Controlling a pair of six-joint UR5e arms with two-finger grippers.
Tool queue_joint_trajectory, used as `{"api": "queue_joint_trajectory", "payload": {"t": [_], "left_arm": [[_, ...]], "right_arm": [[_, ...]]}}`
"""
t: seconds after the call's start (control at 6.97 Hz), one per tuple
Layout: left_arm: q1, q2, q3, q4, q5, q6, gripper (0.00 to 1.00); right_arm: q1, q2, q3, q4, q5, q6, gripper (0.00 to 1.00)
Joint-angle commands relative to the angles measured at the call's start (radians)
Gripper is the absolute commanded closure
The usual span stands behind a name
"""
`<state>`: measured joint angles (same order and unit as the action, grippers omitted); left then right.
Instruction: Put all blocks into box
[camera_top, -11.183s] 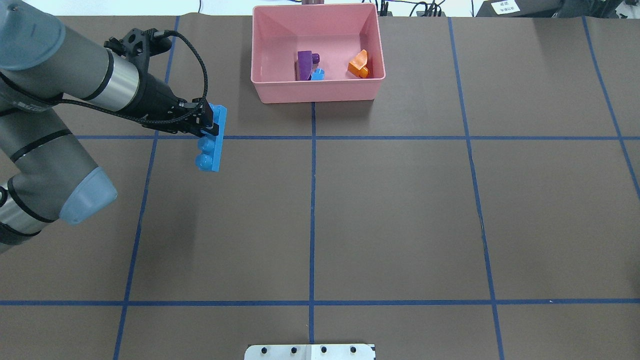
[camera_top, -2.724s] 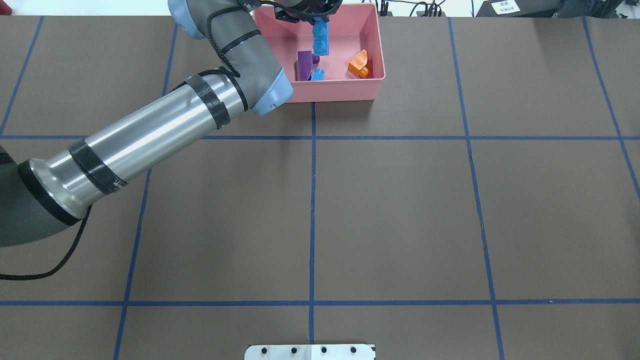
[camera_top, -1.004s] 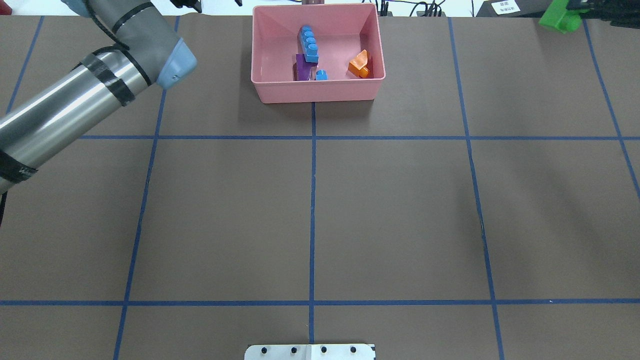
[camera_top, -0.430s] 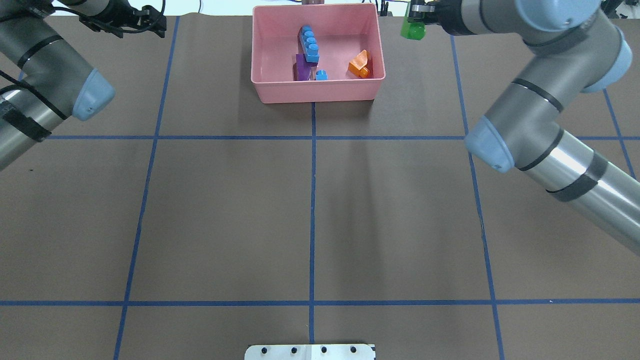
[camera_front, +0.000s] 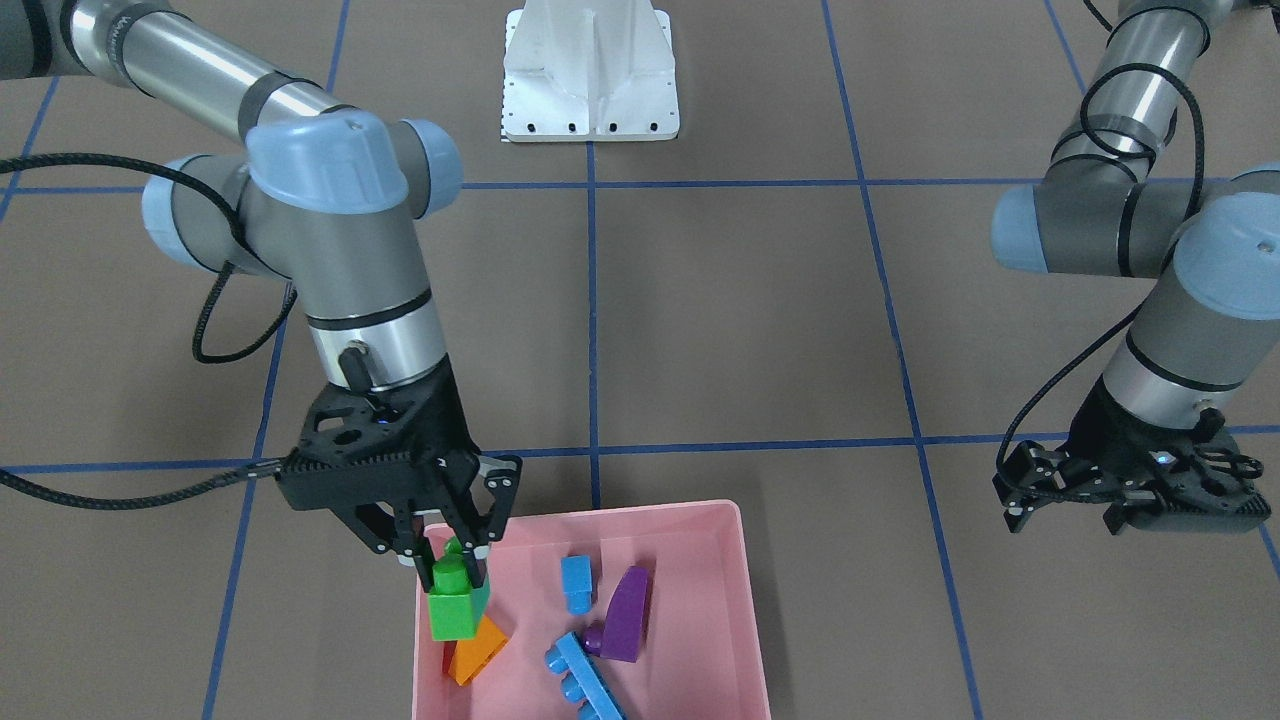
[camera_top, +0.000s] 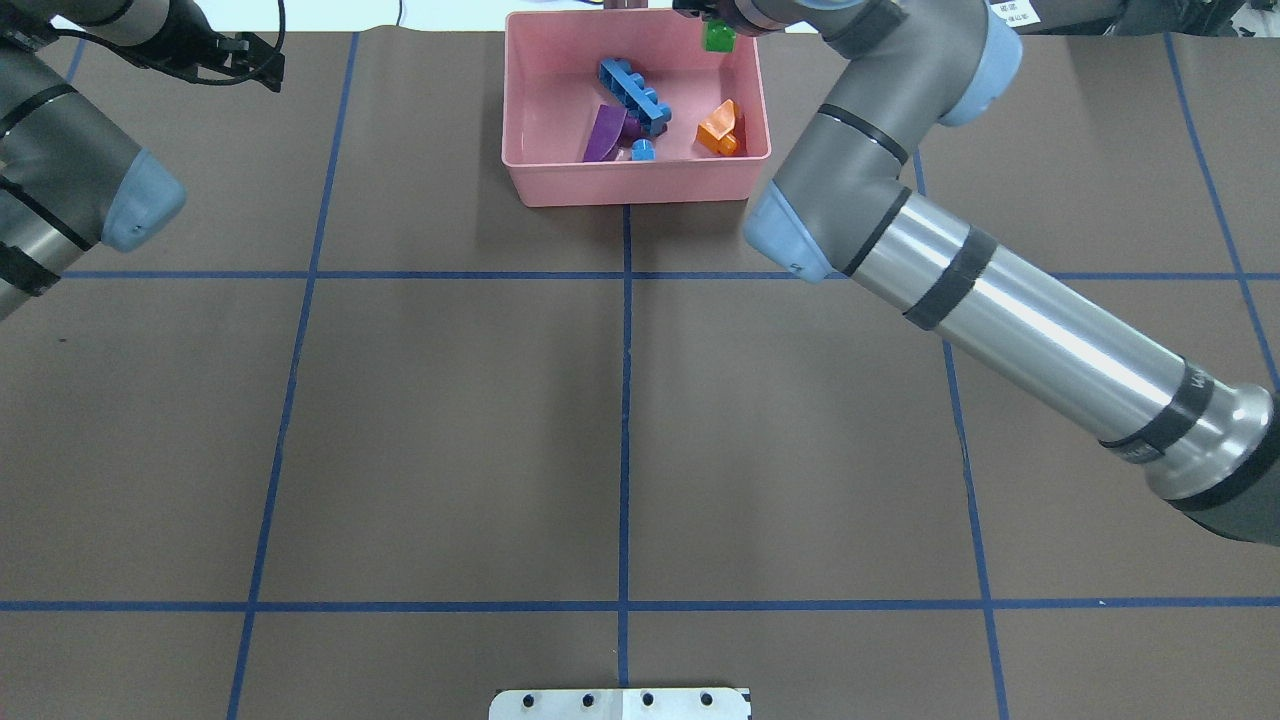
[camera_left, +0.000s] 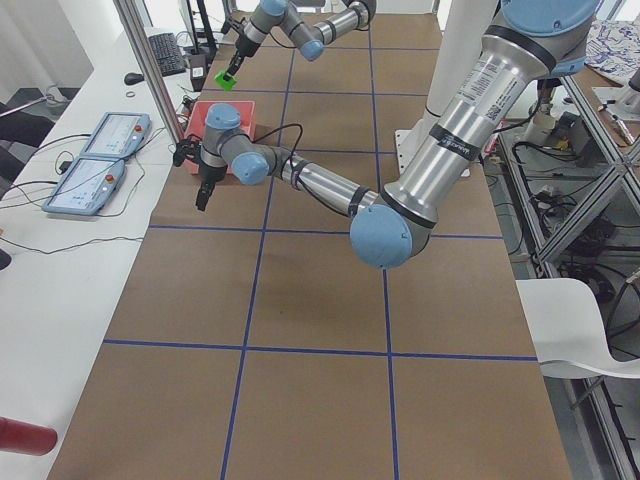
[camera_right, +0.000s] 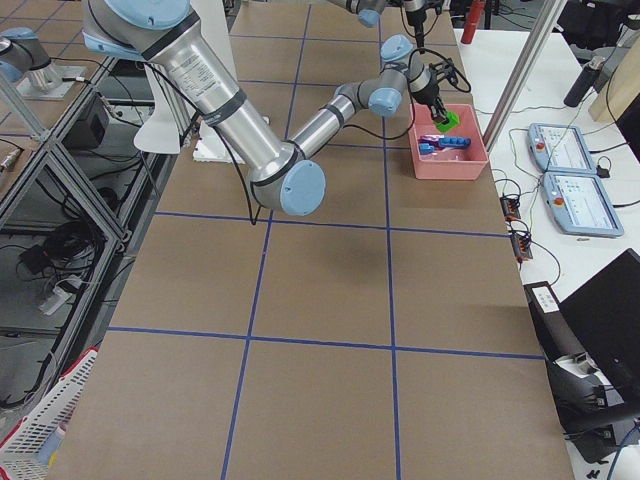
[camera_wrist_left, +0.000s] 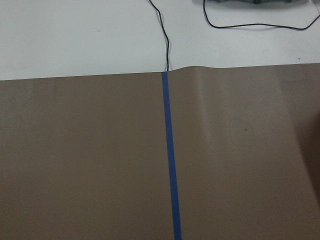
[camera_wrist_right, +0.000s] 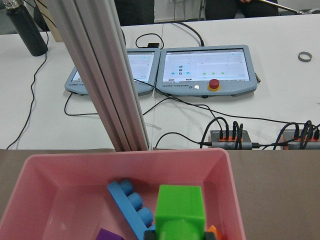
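Observation:
My right gripper (camera_front: 452, 560) is shut on the green two-stud block (camera_front: 452, 603) and holds it above one corner of the pink box (camera_front: 742, 600); the block also shows in the overhead view (camera_top: 718, 38) and the right wrist view (camera_wrist_right: 180, 207). Inside the box lie the orange wedge (camera_top: 718, 130), the small blue block (camera_top: 643, 152), the purple curved wedge (camera_top: 603, 135) and the long blue block (camera_top: 635, 90). My left gripper (camera_front: 1120, 500) is open and empty, well off to the side of the box, above bare table.
A white metal base plate (camera_top: 620, 703) sits at the table's near edge. An aluminium post (camera_wrist_right: 100, 75) stands just behind the box. Control tablets (camera_wrist_right: 207, 72) and cables lie beyond the table's far edge.
My right arm swung left, carrying the green block from beside the box to above it. The long blue block and purple wedge shifted inside the box. My left arm drew back a little further left.

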<state>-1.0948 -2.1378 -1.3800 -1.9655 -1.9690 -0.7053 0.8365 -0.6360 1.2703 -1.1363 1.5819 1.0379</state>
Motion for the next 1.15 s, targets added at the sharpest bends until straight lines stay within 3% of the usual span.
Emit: {"api": "queue_joint_trajectory", "payload": {"t": [0.0,0.57,0.72,1.0], "left_arm": [[-0.003,0.004,0.004,-0.001,0.002,0.017,0.00],[-0.011,0.009,0.012,0.008,-0.002,0.061,0.00],[-0.026,0.007,0.010,0.081,-0.004,0.179,0.00],[-0.057,0.033,0.010,0.169,-0.008,0.365,0.00]], "right_arm": [[-0.031,0.068,-0.147,0.099,-0.032,0.001,0.01],[-0.024,0.073,-0.126,0.098,-0.019,-0.002,0.00],[-0.004,0.044,-0.067,0.070,0.054,-0.001,0.00],[0.051,-0.059,0.119,-0.125,0.149,-0.018,0.00]]}}
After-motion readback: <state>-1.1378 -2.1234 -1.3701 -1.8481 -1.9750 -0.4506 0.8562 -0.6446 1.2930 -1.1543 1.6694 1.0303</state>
